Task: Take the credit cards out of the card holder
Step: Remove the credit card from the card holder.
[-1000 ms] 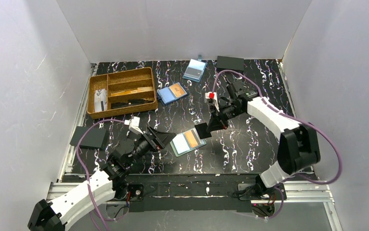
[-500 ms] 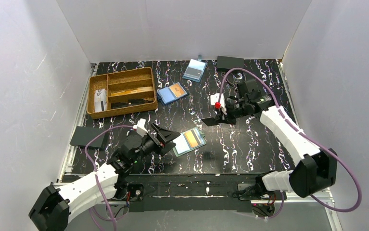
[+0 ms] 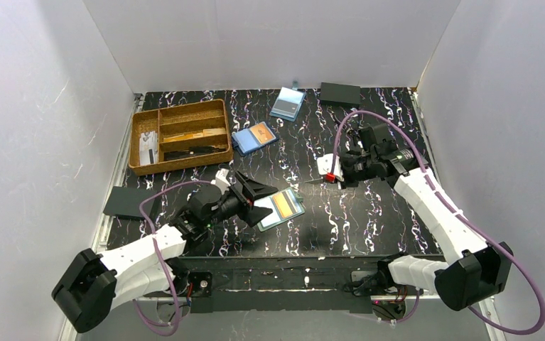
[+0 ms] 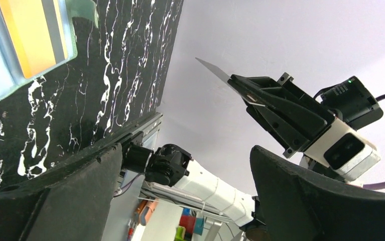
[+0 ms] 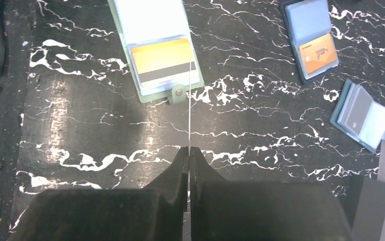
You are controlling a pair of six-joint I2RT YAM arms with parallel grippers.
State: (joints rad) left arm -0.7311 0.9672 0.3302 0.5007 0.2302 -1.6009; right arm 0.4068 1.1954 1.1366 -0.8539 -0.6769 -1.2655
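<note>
One big black table with white streaks (image 3: 369, 213) fills the middle of the top view. Two arms come up from the bottom: the left arm (image 3: 138, 252) and the right arm (image 3: 433, 199).

One brown wooden tray with sections (image 3: 181, 108) sits at the upper left. There are two flat black slabs, one at the top right (image 3: 340, 93) and one at the left edge (image 3: 133, 202).

There are three card holders. The open pale green card holder (image 3: 281, 207) lies in the middle with one orange card (image 5: 162, 55) inside. The bright blue holder (image 3: 254, 137) and the pale blue holder (image 3: 288, 104) lie higher up.

The left gripper (image 3: 262, 202) is wide open with nothing in it, right by the green holder. The right gripper (image 5: 188, 150) is pinched tight on one thin grey card (image 4: 213, 69), up in the air.
</note>
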